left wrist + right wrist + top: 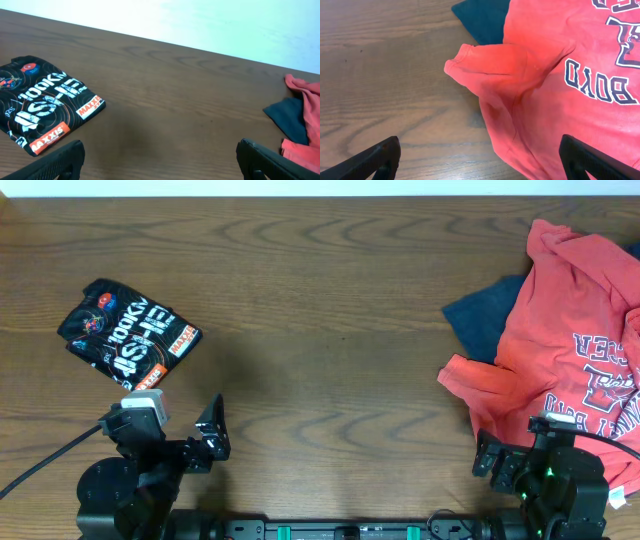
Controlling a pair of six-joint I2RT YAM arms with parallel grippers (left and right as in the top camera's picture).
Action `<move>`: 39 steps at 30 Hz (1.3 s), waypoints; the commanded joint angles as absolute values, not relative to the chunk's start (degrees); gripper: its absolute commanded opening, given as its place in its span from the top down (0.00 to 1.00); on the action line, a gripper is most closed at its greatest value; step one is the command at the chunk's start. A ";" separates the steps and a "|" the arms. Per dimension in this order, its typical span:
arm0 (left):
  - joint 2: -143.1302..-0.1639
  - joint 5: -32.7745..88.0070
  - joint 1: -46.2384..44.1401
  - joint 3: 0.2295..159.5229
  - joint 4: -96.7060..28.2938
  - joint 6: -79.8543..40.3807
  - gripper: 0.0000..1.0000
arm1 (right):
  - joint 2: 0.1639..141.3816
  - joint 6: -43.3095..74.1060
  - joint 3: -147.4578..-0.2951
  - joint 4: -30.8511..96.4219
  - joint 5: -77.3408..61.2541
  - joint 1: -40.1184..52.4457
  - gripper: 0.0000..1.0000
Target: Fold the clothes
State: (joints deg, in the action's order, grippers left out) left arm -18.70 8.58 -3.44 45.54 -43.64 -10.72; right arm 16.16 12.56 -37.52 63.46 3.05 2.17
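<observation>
The black jersey (pixel 128 332) lay folded into a compact rectangle at the left of the table (pixel 330 300), logos facing up. The red T-shirt (pixel 575 360) lay crumpled at the right side, one sleeve pointing toward the centre, its upper part overlapping the navy garment (pixel 485 320). The left gripper (pixel 160 162) stood with jaws spread wide, empty, near the front edge and apart from the jersey. The right gripper (pixel 480 162) was likewise spread, holding nothing, positioned over the T-shirt beside that sleeve
</observation>
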 commanded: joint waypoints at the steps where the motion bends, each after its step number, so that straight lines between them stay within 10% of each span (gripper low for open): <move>1: -18.61 8.10 -3.36 45.25 -43.64 -11.44 0.02 | 13.85 13.02 -37.08 63.64 2.26 2.55 0.01; 24: -18.61 8.10 -3.36 45.25 -43.64 -11.44 0.02 | 0.30 5.56 -0.05 -2.09 -1.41 2.31 0.01; 39: -18.61 8.10 -3.36 45.25 -43.64 -11.44 0.02 | 0.56 5.06 -0.32 4.23 -0.67 2.22 0.01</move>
State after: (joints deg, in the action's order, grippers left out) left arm -18.70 8.58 -3.44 45.41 -43.64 -10.72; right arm 0.73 5.80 -0.38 3.97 -0.58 2.15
